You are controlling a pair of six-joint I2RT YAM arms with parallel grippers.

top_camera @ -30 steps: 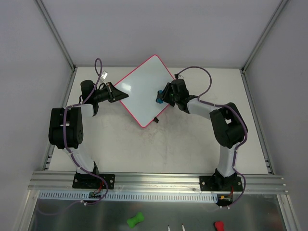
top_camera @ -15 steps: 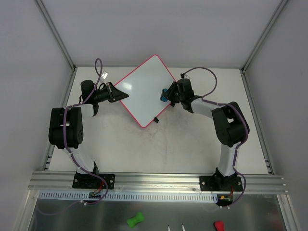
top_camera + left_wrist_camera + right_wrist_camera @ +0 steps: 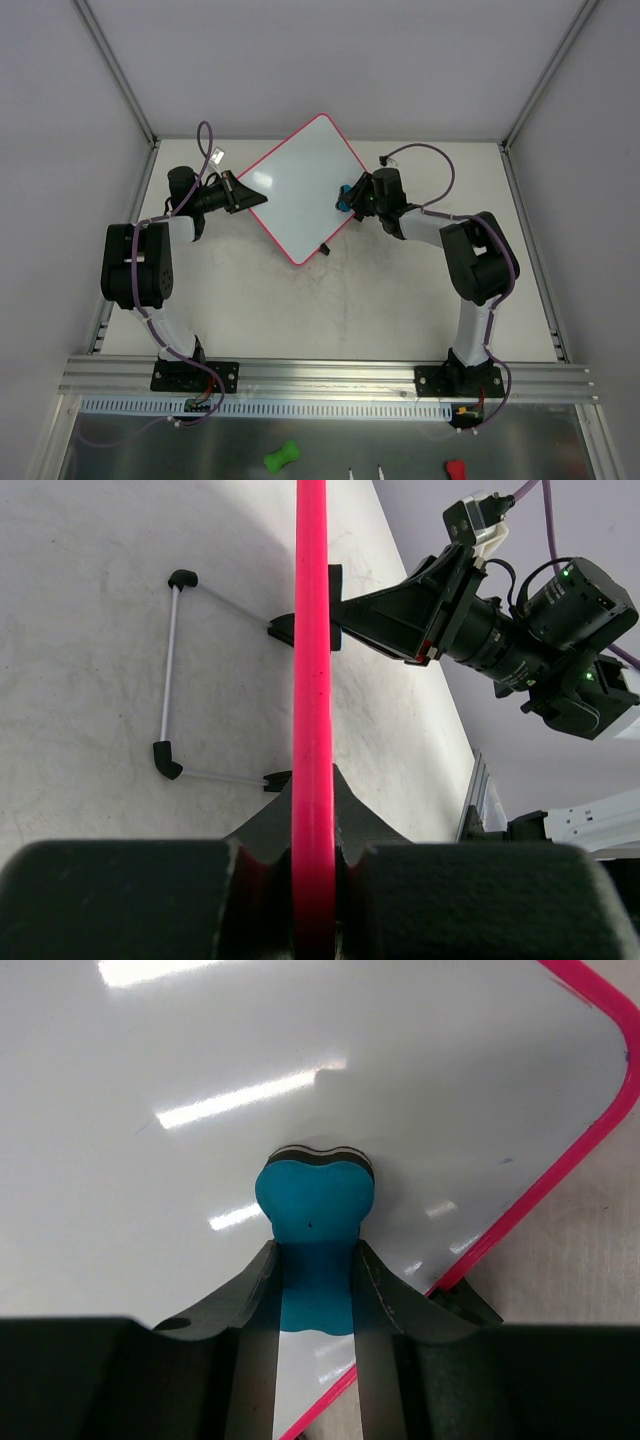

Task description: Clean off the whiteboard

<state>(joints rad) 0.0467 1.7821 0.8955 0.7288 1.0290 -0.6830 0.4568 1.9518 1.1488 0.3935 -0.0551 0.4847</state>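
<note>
The pale, scuffed table [image 3: 380,290] carries the pink-framed whiteboard [image 3: 295,195] near its far edge.

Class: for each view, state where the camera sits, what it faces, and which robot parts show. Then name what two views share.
Top external: above, behind the bases, looking down at the table; both arms, left gripper, right gripper.
Left wrist: on the left arm, sighting along the whiteboard's pink edge clamped between its own fingers.
Right wrist: on the right arm, facing the white surface; its fingers pinch the blue eraser.
Shared: both wrist views show the whiteboard.
</note>
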